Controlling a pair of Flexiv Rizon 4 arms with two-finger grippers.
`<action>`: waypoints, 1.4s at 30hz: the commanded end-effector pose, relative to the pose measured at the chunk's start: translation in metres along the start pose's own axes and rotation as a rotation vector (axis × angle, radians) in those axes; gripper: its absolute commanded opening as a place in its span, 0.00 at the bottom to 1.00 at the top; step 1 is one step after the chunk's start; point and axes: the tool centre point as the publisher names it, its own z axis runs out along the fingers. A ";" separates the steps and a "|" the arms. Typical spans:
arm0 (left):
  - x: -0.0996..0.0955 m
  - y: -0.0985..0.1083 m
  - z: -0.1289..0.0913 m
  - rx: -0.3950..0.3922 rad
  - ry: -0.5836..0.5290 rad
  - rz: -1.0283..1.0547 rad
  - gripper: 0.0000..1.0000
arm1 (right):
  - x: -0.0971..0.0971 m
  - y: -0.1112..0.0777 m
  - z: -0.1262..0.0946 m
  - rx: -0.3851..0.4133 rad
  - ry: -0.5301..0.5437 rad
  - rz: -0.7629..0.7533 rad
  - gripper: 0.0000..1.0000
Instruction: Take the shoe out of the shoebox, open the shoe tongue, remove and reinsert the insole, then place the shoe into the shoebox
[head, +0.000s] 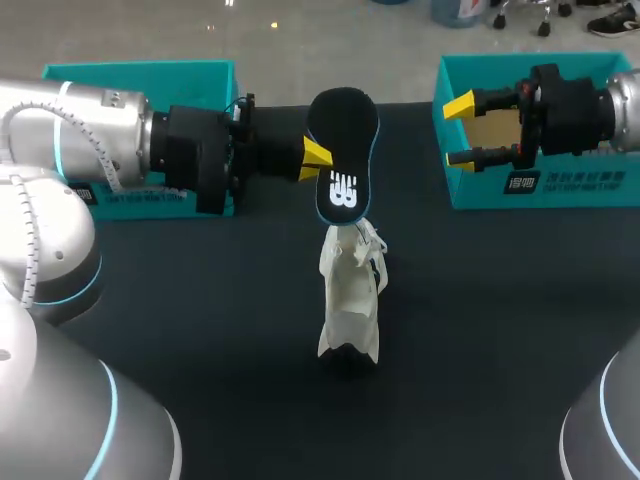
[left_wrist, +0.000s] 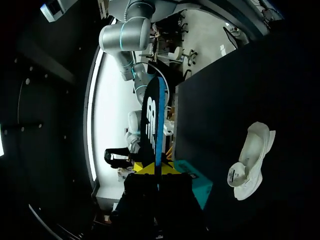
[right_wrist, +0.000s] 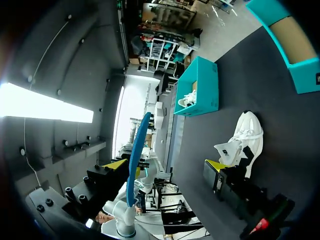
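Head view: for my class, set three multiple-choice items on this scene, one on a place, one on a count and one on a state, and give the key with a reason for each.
1. Where is the shoe?
A. inside a box
B. in an end effector
C. standing on the table

2. How many teal boxes are on the table?
A. one
B. two
C. three

3. What state is the left end effector in?
A. shut on the insole
B. open and empty
C. shut on the shoe

Key:
1 C, as the shoe stands on the dark tabletop between the arms, outside both boxes.
2 B, as there is a left box and a right box.
3 A, as the left wrist view shows the insole edge-on between the two yellow tips, raised off the table.
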 end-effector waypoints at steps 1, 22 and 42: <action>0.007 0.009 0.022 -0.027 -0.036 0.023 0.00 | 0.008 -0.001 0.005 -0.014 -0.012 0.012 1.00; 0.005 0.030 0.076 0.002 -0.051 0.101 0.00 | 0.015 0.003 0.033 0.032 0.016 0.013 0.79; 0.013 0.035 0.098 -0.010 -0.004 0.104 0.00 | 0.013 -0.002 0.031 0.021 0.060 0.009 0.21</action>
